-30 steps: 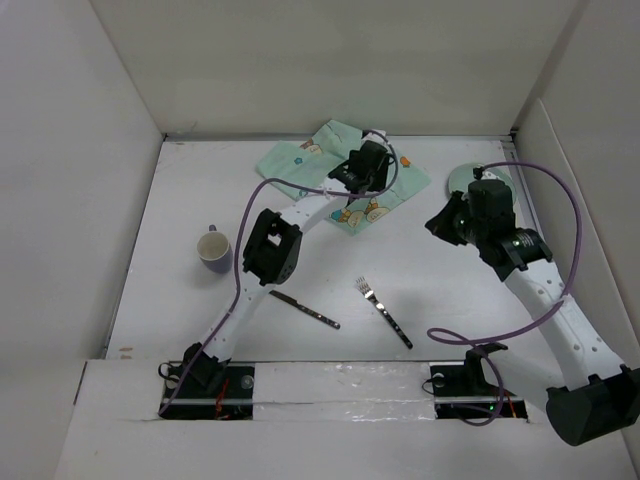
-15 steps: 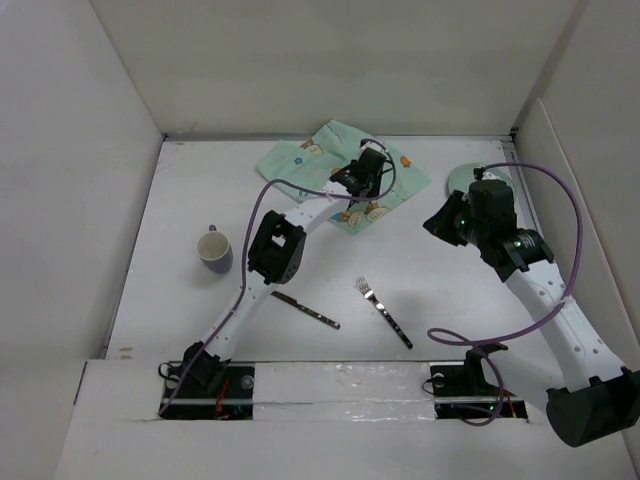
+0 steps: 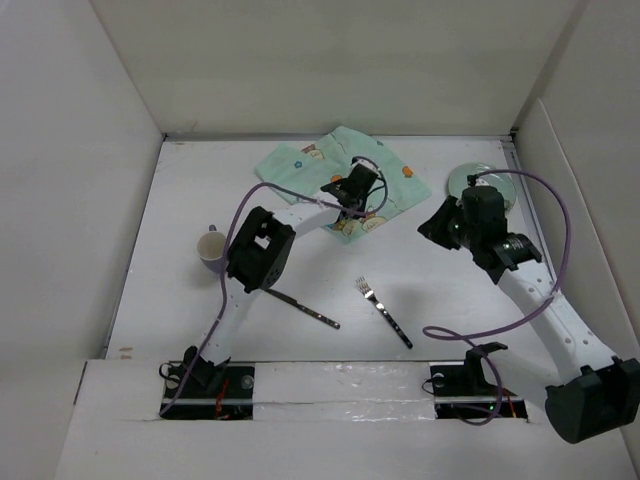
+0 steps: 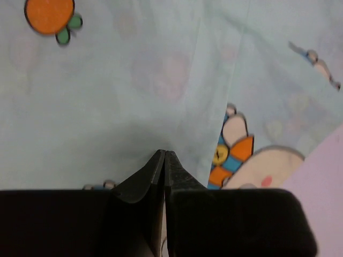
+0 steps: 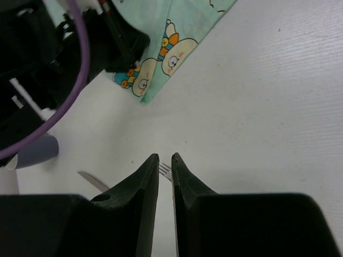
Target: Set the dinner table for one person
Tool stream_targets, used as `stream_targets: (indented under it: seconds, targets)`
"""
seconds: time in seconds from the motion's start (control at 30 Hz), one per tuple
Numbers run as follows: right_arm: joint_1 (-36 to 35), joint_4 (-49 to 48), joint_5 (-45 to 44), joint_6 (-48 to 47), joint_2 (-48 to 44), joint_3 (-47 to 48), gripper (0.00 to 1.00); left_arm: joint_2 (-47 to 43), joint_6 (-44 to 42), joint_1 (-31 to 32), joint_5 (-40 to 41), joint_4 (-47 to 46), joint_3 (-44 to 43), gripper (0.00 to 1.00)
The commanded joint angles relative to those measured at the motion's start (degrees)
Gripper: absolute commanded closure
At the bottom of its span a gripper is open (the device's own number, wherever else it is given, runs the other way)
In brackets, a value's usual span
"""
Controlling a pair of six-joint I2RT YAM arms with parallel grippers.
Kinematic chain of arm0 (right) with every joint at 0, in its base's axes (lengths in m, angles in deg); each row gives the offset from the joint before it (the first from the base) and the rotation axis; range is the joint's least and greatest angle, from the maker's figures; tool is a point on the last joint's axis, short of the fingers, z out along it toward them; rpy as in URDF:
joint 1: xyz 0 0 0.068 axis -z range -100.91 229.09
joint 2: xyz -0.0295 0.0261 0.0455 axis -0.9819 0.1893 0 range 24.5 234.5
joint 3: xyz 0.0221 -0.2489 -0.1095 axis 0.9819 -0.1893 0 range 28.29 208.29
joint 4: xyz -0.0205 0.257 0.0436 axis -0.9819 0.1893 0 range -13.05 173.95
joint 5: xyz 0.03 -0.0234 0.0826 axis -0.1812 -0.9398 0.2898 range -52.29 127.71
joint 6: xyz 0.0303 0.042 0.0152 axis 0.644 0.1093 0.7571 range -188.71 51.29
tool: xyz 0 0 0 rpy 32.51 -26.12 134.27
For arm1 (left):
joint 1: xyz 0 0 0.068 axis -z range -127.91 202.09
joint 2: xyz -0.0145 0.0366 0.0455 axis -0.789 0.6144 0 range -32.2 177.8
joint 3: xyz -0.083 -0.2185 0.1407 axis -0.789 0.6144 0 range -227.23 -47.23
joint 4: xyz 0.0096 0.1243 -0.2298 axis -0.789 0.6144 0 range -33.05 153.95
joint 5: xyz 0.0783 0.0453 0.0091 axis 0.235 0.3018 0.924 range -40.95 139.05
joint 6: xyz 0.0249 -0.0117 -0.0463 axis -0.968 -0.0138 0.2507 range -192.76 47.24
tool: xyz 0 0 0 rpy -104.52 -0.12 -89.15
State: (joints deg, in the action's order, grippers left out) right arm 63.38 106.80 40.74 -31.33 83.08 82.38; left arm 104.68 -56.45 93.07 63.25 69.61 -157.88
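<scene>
Dragging the mint-green cartoon-printed cloth placemat nearer across the flat matte-white dinner table beneath it, with the left gripper pinching its fold and the right gripper near-closed, empty, beside it: mat placement underway.

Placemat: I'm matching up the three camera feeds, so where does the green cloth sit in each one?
Top external: the placemat lies at the far middle of the dinner table.
Left wrist: it fills nearly the whole picture.
Right wrist: top centre, its corner pointing down-left.
Shared landmark: the orange-and-white cartoon figures along its near edge.
</scene>
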Motion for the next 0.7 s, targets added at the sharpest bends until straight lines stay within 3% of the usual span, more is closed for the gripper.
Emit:
stream_targets:
  seconds: [0.0,0.13,0.23,0.43,0.47,0.53,0.57,0.67]
  targets:
    - [0.67,-6.72,-0.74,1.72,2.40,-1.79,0.78,-9.59,-1.81,0.95,-1.27,-0.88,8.67,1.00]
    - [1.99,-9.88,-0.83,3.65,10.11,-0.48,0.63,-18.37,-3.13,1.48,-3.72,-2.37,21.05,1.00]
    - [1.99,-11.38,-1.09,4.79,14.52,0.23,0.58,-23.05,-3.92,1.48,-5.49,-4.23,27.48,1.00]
    - [3.48,-10.71,-7.85,7.35,30.60,9.35,0.55,-25.61,-3.14,1.48,-4.62,-2.64,26.90,1.00]
    - [3.49,-9.38,-8.64,7.70,32.97,11.46,0.55,-25.35,-2.52,1.48,-4.53,-2.99,25.93,0.77]
    - [4.10,-7.10,-11.02,8.14,38.08,16.04,0.57,-22.81,-1.90,2.01,-5.06,-2.65,21.65,0.55]
    - [4.62,-6.47,-11.90,8.40,39.22,17.18,0.57,-21.23,-1.82,3.14,-4.19,-1.69,19.70,0.47]
    - [5.16,-4.89,-12.96,9.19,42.57,20.18,0.59,-14.20,-2.95,4.20,-1.02,3.14,11.79,0.40]
